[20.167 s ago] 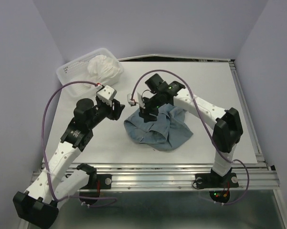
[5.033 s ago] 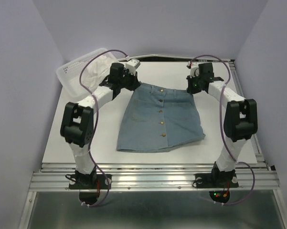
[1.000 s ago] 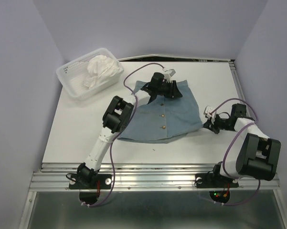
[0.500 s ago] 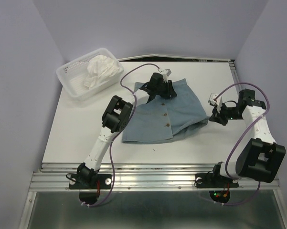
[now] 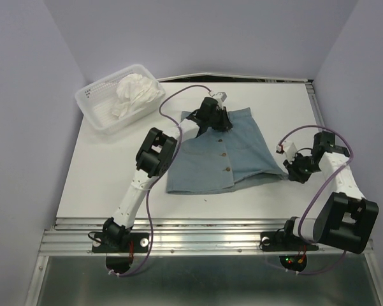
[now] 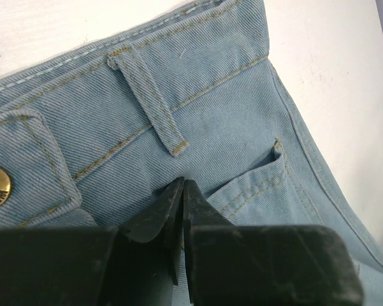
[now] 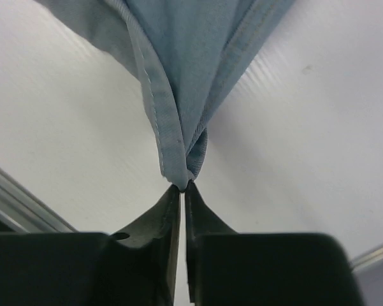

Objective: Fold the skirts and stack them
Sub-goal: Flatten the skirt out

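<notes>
surface: white table | middle: blue skirt spread out, buttoned front up, near right hem corner pulled outward | far-left corner: white mesh basket

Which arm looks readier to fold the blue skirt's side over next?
Right. The right gripper pinches the hem corner of the blue skirt, pulled outward and ready to carry across. The left gripper is shut at the waistband, beside a pocket.

2 white arms w/ blk joints, purple cables, blk claw fingers, leds at base
</notes>
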`<action>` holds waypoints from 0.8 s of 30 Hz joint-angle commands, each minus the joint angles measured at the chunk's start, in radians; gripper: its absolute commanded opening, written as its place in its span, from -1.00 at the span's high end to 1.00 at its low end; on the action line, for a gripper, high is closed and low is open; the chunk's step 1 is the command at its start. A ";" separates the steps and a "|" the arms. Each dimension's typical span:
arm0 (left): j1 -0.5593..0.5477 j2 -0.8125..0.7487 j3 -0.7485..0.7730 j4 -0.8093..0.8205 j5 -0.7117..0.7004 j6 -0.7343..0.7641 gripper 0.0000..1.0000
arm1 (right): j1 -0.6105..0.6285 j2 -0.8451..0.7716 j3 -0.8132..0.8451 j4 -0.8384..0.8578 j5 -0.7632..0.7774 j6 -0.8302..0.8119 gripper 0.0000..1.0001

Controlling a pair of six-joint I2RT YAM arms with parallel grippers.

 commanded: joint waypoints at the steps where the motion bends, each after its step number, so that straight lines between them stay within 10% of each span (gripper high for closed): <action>1: 0.033 -0.048 -0.011 -0.087 -0.104 0.029 0.69 | 0.002 -0.046 0.010 0.120 0.190 0.164 0.72; 3: 0.033 -0.046 -0.010 -0.087 -0.102 0.036 0.69 | 0.002 -0.049 0.039 0.116 0.181 0.196 -0.18; 8: 0.034 -0.042 -0.010 -0.081 -0.084 0.048 0.68 | 0.002 -0.080 0.045 0.048 0.031 0.213 -0.61; 15: 0.046 -0.193 -0.109 0.025 0.111 0.144 0.29 | -0.028 -0.061 -0.069 0.263 -0.096 0.103 -0.28; 20: 0.001 -0.454 -0.289 0.024 0.145 0.432 0.14 | -0.049 0.145 0.219 0.196 -0.182 0.099 0.36; 24: -0.021 -0.600 -0.431 -0.014 0.214 0.562 0.10 | -0.074 0.339 0.575 -0.041 -0.366 0.162 0.25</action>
